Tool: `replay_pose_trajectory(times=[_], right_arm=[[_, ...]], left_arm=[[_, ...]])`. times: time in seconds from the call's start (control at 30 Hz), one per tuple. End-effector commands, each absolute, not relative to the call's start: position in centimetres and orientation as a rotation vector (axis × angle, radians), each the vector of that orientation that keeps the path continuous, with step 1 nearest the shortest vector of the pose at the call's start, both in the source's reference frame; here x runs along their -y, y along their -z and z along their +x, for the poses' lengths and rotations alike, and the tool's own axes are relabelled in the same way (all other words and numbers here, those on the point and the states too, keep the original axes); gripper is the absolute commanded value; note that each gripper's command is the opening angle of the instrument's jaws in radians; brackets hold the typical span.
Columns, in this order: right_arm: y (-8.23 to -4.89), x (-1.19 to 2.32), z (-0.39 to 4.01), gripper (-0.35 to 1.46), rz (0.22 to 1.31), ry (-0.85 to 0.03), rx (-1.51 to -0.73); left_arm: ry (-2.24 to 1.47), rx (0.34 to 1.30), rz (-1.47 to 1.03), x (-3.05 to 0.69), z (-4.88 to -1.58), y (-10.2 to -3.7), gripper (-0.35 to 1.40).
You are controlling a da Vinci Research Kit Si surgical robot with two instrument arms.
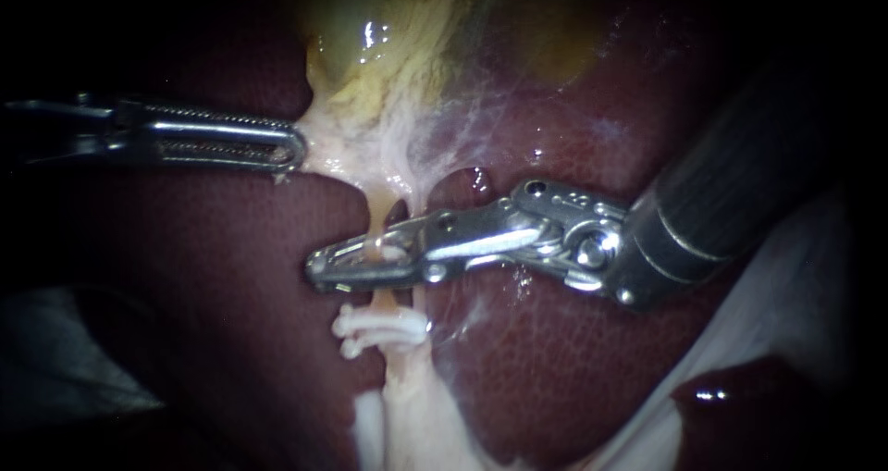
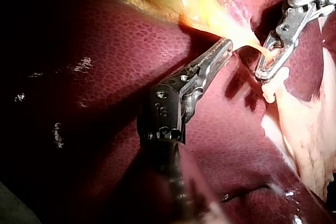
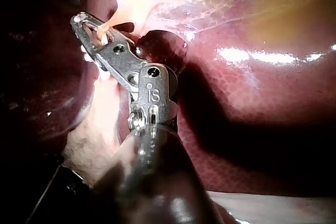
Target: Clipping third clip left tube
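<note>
The left tube [image 1: 378, 219] is a thin pale strand running down from the yellow-green gallbladder [image 1: 370, 36] across the dark red liver [image 1: 555, 360]. My right instrument [image 1: 319, 269] comes in from the right, and its jaws lie closed across the tube from both sides. Just below them, two white clips [image 1: 381, 328] sit on the same tube. My left instrument [image 1: 298, 147] has its jaws shut on the pale tissue at the gallbladder's neck and holds it to the left. In the right wrist view the tube threads through the right instrument [image 3: 79, 19].
A second thin strand [image 1: 413, 189] runs just right of the left tube, under the right instrument's jaws. Pale fatty tissue [image 1: 407, 415] continues below the clips. A white cloth [image 1: 795, 277] lies at the right edge.
</note>
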State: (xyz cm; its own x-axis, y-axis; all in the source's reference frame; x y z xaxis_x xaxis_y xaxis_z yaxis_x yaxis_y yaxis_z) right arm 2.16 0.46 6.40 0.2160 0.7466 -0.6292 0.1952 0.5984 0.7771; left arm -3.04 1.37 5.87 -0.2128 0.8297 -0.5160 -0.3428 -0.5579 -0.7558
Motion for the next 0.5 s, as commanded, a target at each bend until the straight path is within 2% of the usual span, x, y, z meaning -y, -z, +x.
replay_pose_trajectory(times=[0.03,0.5], right_arm=[[-6.41,-0.46,2.16,-0.35,0.886,-0.473,-1.330],[-6.43,-0.47,2.14,-0.35,0.880,-0.474,-1.314]], left_arm=[[-1.867,0.636,-1.229,-1.37,-3.04,-5.87,-0.35],[-1.867,0.636,-1.229,-1.37,-3.04,-5.87,-0.35]])
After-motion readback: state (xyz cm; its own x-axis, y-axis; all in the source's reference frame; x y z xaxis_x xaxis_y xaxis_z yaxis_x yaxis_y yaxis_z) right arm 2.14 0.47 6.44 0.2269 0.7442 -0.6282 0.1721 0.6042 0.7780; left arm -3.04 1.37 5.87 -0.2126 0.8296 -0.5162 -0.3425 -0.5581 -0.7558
